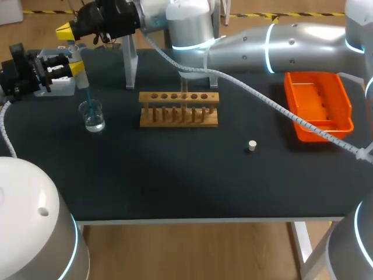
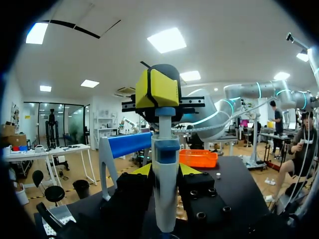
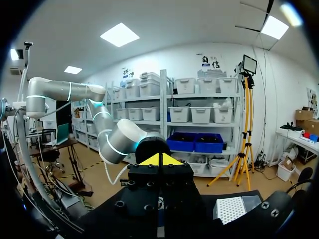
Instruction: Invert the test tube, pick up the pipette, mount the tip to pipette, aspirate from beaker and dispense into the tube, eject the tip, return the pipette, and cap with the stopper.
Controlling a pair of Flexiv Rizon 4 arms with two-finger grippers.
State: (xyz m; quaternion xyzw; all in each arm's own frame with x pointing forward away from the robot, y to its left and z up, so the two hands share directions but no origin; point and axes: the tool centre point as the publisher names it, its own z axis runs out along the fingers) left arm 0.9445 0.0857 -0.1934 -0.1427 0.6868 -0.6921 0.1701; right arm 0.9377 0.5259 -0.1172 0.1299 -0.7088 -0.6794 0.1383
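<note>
Leftmost, on the black-topped desk (image 1: 175, 181): the left claw (image 1: 73, 69), black with yellow tips, lying level and clamped on the grey-and-white pipette (image 1: 80, 77) from both sides. The left wrist view shows the pipette body upright between the two fingers; its lower end is cut off there.

- Right claw (image 1: 65, 29): it reaches across from the right side, fingers pressed together, directly above the pipette's top. In the left wrist view its yellow tips sit on the pipette's plunger end.
- Translucent blue pipette tip (image 1: 87, 98): mounted, slanting down into the beaker. Whether it reaches the liquid cannot be told.
- Small clear glass beaker (image 1: 92, 115): upright just below the pipette, with a little clear liquid in it.
- Grey pipette stand (image 1: 130, 65): upright behind the beaker, its top hidden by the right arm.
- Wooden test tube rack with a row of holes (image 1: 179, 109): mid-desk. A clear tube in it is too faint to confirm.
- Small cream stopper (image 1: 252, 146): alone on the desk, well apart from the rack.
- Orange plastic tray (image 1: 317, 104): far right, its near corner crossed by a white ribbed cable (image 1: 280, 108).
</note>
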